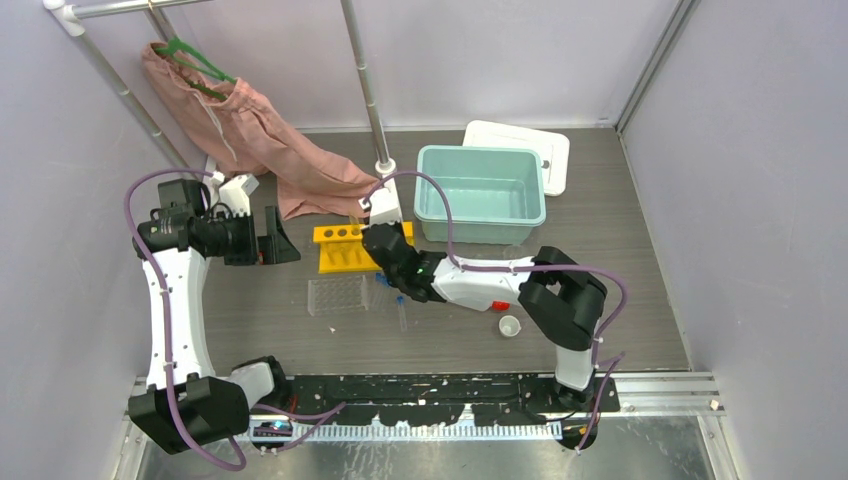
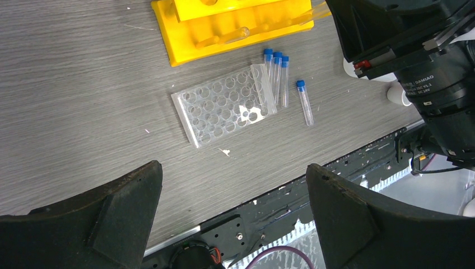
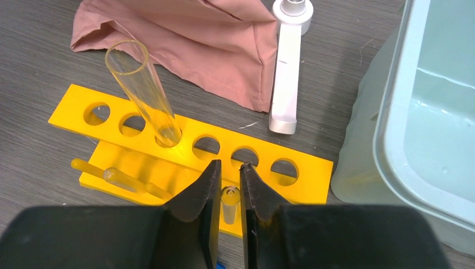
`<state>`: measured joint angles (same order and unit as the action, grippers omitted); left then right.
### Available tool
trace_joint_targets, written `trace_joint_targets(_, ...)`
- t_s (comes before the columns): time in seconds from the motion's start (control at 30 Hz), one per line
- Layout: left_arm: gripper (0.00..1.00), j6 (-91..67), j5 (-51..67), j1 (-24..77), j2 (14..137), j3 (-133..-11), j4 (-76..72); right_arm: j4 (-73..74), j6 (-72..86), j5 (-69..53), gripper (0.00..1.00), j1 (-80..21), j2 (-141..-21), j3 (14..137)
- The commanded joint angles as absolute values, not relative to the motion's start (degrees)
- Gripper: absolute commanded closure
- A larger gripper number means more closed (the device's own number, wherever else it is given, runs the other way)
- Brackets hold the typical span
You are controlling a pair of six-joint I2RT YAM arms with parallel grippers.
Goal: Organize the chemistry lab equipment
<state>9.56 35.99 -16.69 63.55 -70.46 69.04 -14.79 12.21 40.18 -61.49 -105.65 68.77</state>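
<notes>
— Right gripper (image 1: 375, 240) on the overhead cam: parked right at the near side of the yellow tube rack (image 1: 345, 245). It's way closer than the left gripper (image 1: 272, 240), which hangs well off to the rack's left. Agree?

— Yep. On the left wrist cam the left jaws are spread wide with nothing in them. They look down on the clear well tray (image 2: 224, 106), and the blue-capped tubes (image 2: 278, 78) lie flat just beside it, caps toward the rack. Not that arm's job right now, imo.

— Right wrist cam is the money shot. The fingers are nearly together, pinching a small clear tube (image 3: 230, 203) with its long axis roughly upright. The nearest empty hole (image 3: 245, 157) sits just ahead of it, a touch right in that view.

— So I'd guess a short nudge forward-right, then down. The tall glass tube (image 3: 143, 84) leans two holes to the left, out of the way.
</notes>
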Motion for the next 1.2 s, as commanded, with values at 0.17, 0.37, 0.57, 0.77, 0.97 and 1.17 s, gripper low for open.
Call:
trace_joint_targets(0.17,0.00,10.5,36.0,-16.9,63.5,-72.9,68.9,-17.5,13.8,40.6,0.99,-61.1,-106.9,68.6)
trace_joint_targets(0.37,0.00,10.6,35.8,-17.0,63.7,-73.3,69.0,-17.7,14.8,40.6,0.99,-61.1,-107.6,68.1)
trace_joint_targets(0.57,0.00,10.4,35.9,-17.0,63.9,-73.7,69.0,-17.5,16.5,40.1,0.99,-61.1,-107.5,66.9)
trace_joint_targets(0.77,0.00,10.3,36.0,-16.9,64.0,-73.7,69.0,-17.1,19.2,39.3,0.99,-61.1,-107.6,65.8)
trace_joint_targets(0.97,0.00,10.4,35.9,-17.0,64.0,-73.8,69.0,-15.4,21.4,39.7,0.94,-61.1,-108.6,66.2)
trace_joint_targets(1.17,0.00,10.6,35.5,-17.0,63.8,-73.8,69.2,-12.8,22.6,39.1,0.64,-61.0,-107.3,67.2)
